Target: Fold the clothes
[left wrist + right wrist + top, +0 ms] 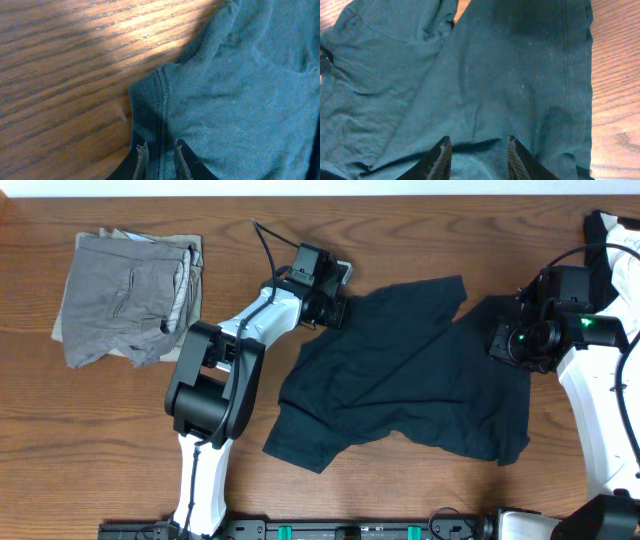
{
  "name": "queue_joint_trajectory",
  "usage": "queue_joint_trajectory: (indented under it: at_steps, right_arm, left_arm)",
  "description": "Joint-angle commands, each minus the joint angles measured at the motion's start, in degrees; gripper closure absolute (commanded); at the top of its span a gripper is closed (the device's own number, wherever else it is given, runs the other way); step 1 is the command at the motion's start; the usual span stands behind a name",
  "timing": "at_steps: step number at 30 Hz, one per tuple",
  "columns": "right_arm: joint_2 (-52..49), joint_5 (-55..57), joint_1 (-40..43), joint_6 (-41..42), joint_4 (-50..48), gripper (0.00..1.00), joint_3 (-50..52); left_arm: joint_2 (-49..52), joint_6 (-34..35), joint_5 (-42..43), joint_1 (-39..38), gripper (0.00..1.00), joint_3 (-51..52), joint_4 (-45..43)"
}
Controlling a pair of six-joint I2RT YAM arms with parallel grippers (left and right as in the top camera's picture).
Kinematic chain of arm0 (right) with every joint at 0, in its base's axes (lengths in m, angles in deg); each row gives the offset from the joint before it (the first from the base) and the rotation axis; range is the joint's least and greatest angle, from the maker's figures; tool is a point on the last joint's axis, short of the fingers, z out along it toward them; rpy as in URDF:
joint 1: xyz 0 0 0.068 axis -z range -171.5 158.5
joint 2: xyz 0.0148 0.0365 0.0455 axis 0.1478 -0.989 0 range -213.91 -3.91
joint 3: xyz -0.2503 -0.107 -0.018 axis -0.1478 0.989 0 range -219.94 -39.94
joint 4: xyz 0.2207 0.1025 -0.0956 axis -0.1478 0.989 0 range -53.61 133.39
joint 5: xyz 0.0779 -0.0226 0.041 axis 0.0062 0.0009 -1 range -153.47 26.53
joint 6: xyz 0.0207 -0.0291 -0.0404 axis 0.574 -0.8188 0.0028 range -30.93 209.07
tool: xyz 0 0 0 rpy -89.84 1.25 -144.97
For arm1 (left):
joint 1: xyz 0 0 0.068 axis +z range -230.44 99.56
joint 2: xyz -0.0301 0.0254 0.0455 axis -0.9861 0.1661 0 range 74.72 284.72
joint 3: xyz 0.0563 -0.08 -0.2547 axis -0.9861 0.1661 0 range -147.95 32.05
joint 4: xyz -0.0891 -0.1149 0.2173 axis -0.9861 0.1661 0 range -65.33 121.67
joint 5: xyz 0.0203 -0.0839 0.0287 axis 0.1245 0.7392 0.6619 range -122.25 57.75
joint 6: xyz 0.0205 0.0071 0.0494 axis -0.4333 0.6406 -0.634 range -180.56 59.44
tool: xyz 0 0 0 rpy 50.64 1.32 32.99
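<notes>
Item 1. Grey woven shorts with khaki trim (128,298): a folded bundle at the far left of the brown wood-grain table (450,220), close beside the left arm. Not in hand.

Item 2. Plain black-navy short-sleeved knit T-shirt (400,380): lies open and rumpled at the table's centre, one lower corner turned toward the left arm's base and one sleeve reaching up toward the back edge.
- Handling, as judged: light, limp and thin. It will sag and drag on the wood, crease wherever it bunches, and hold no shape.
- It is neither fragile nor slippery.
- Best taken at a stitched edge or corner, where the doubled cloth gives a pinch some bite.
- A hold on each side would keep a fold line straight.

Item 3. Left gripper (160,147): at the shirt's upper left edge.
- Jaws narrow, with little gap between them.
- The stitched hem band (162,100) runs down between the two fingertips, so it appears pinched on that edge.

Item 4. Right gripper (477,145): over the shirt's right side, near the bare wood beyond the cloth's edge.
- Jaws about a third open.
- A dark crease of fabric crosses between the tips. Nothing is seen gathered or clamped.
- Whether the tips press the cloth cannot be told.

Item 5. Black-and-white fabric (603,225): only partly in view at the far right corner. What kind of garment it is cannot be told.
</notes>
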Motion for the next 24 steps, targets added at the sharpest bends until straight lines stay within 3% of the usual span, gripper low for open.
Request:
queue_joint_trajectory:
  at_steps: [1,5,10,17,21,24]
  right_arm:
    - [-0.22,0.2,0.44,-0.04,-0.15,0.66,-0.26]
    - [-0.22,0.2,0.44,-0.04,-0.11,0.66,-0.26]
    - [-0.28,0.87,0.44,-0.02,-0.33,0.65,-0.24]
    - [-0.42,1.05,0.42,0.22,-5.81,0.61,2.58]
    - [-1.22,0.66,0.42,2.56,-15.78,0.6,7.41]
    - [-3.82,0.07,0.42,5.16,-26.03,0.7,11.08]
  left_arm:
    - [2.01,-1.42,-6.91,0.02,0.81,-0.42,0.83]
    - [2.01,3.32,-26.95,0.44,0.91,-0.42,0.72]
    - [2.01,7.56,-38.62,4.24,0.92,-0.44,-0.37]
    - [1.73,11.32,-37.11,10.25,0.91,-0.44,1.46]
    - [0.79,10.73,-37.11,10.32,0.88,-0.44,2.45]
    - [-0.2,9.99,-37.11,9.57,0.87,-0.44,2.47]
